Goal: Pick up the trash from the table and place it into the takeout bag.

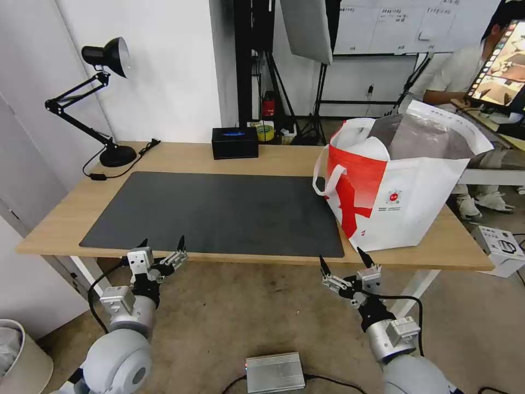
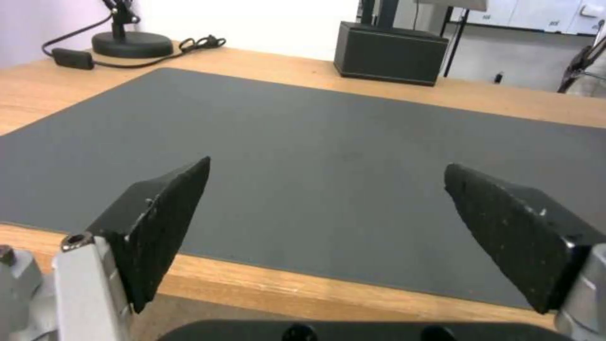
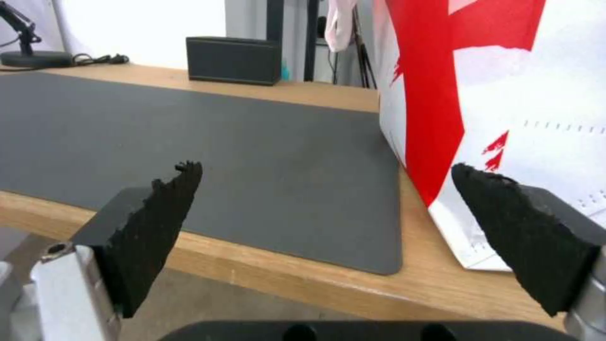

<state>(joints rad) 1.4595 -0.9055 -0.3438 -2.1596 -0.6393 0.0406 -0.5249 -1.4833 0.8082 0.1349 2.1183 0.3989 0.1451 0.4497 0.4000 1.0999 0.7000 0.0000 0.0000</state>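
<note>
Standing on table (image 1: 262, 158): one takeout bag (image 1: 415, 191); two hands spread, left hand (image 1: 162, 244), right hand (image 1: 342, 260).

mat (image 1: 219, 213) dark grey | takeout bag (image 1: 415, 213) white, red | table (image 1: 65, 213) light wood

One table (image 1: 60, 219), one dark grey mat (image 1: 219, 213), one takeout bag (image 1: 415, 202) with two white loop handles. One black desk lamp (image 1: 104, 98), one black tissue box (image 1: 235, 143). Two grippers: left gripper (image 1: 162, 244), right gripper (image 1: 343, 257).
</note>
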